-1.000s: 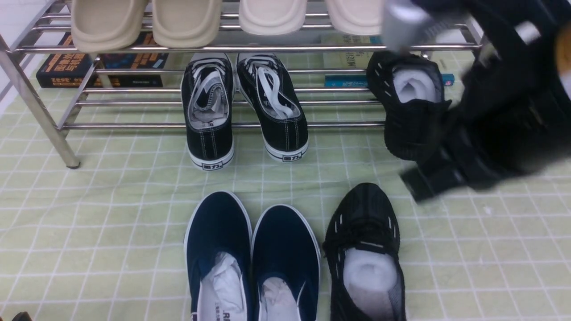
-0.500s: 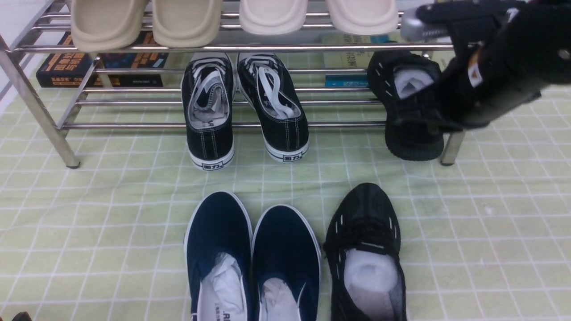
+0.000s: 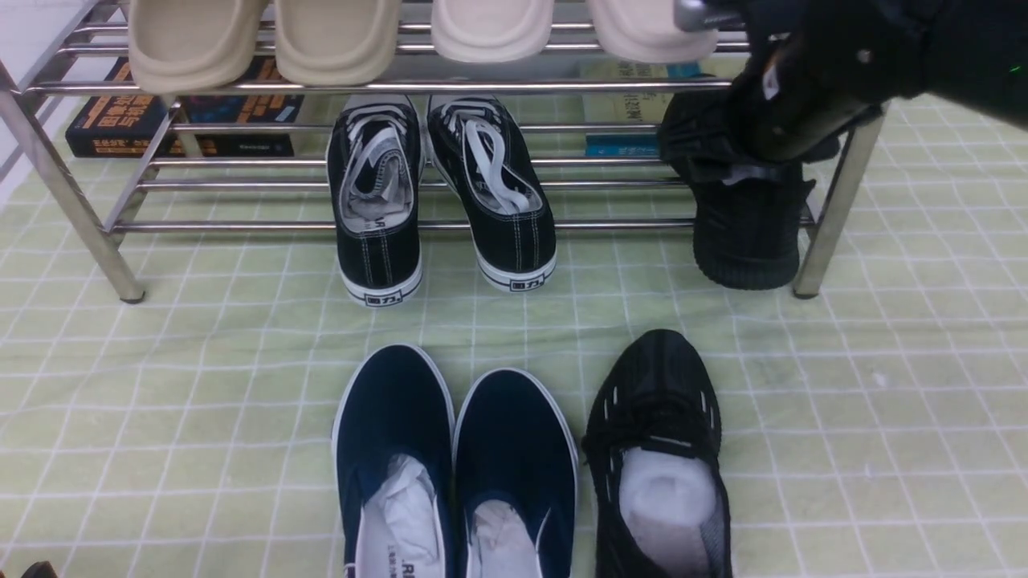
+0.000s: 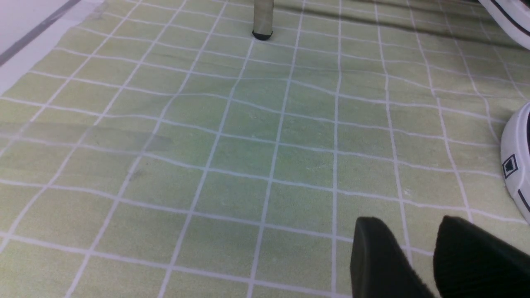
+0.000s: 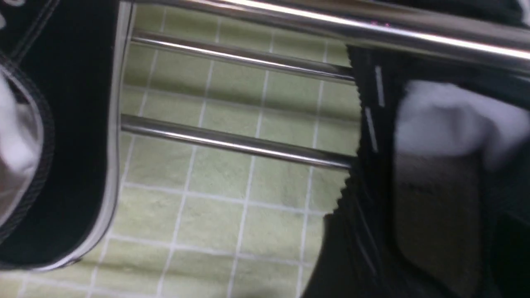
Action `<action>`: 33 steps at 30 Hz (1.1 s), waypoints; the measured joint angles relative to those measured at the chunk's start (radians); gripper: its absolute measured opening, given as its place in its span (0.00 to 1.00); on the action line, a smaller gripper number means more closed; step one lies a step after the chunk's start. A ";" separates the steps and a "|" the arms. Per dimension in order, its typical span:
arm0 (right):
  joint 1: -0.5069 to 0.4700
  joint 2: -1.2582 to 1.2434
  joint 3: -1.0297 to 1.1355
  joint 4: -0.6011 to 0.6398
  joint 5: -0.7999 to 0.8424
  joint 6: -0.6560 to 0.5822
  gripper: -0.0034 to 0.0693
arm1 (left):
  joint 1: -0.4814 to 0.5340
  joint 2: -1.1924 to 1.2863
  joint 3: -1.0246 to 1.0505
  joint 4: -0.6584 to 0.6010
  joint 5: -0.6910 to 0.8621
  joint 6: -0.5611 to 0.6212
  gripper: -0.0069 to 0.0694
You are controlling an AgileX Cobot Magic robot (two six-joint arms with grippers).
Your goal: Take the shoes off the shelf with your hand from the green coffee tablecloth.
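One black mesh sneaker (image 3: 743,233) sits on the lower tier of the steel shelf (image 3: 401,86) at the right end, heel hanging over the front tube. Its mate (image 3: 654,393) lies on the green checked tablecloth (image 3: 201,385) in front. My right gripper (image 3: 751,164) is down at the shelf sneaker's opening and hides its paper stuffing. In the right wrist view the sneaker's grey lining shows below the white stuffing (image 5: 455,120), between the parted jaws. My left gripper (image 4: 408,225) is open and empty over bare cloth (image 4: 248,145).
Black canvas lace-ups (image 3: 438,193) stand mid-shelf, also in the right wrist view (image 5: 74,124). Navy slip-ons (image 3: 454,457) lie on the cloth beside the loose sneaker. Beige slippers (image 3: 337,40) fill the top tier. Books (image 3: 185,120) lie behind. A shelf leg (image 3: 835,209) stands by the sneaker.
My right gripper has swung up and back from beside the shelf sneaker's heel and come down on its opening. The sneakers have not moved.
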 joint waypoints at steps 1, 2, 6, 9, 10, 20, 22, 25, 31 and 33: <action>0.000 0.016 -0.002 -0.010 -0.014 0.000 0.71 | 0.000 0.000 0.000 0.000 0.000 0.000 0.41; 0.000 0.022 -0.001 -0.016 -0.016 0.000 0.71 | 0.000 0.000 0.000 0.000 0.000 0.000 0.41; 0.000 0.080 -0.002 -0.082 -0.060 0.000 0.68 | 0.000 0.000 0.000 0.000 0.000 0.000 0.41; 0.000 0.111 -0.002 -0.120 -0.078 0.001 0.61 | 0.000 0.000 0.000 0.000 0.000 0.000 0.41; 0.000 0.117 -0.003 -0.131 -0.080 0.007 0.59 | 0.000 0.000 0.000 0.000 0.000 0.000 0.41; 0.014 0.070 -0.004 -0.108 0.042 0.009 0.08 | 0.000 0.000 0.000 0.000 0.000 0.000 0.41; 0.034 0.013 -0.004 -0.083 0.119 -0.012 0.08 | 0.000 0.000 0.000 0.000 0.000 0.000 0.41; 0.069 -0.085 -0.004 -0.054 0.215 -0.041 0.08 | 0.000 0.000 0.000 0.000 0.000 0.000 0.41; 0.149 -0.261 -0.004 -0.020 0.414 -0.075 0.08 | 0.000 0.000 0.000 0.000 0.000 0.000 0.41; 0.173 -0.305 -0.004 -0.007 0.473 -0.096 0.08 | 0.000 0.000 0.000 0.000 0.000 0.000 0.41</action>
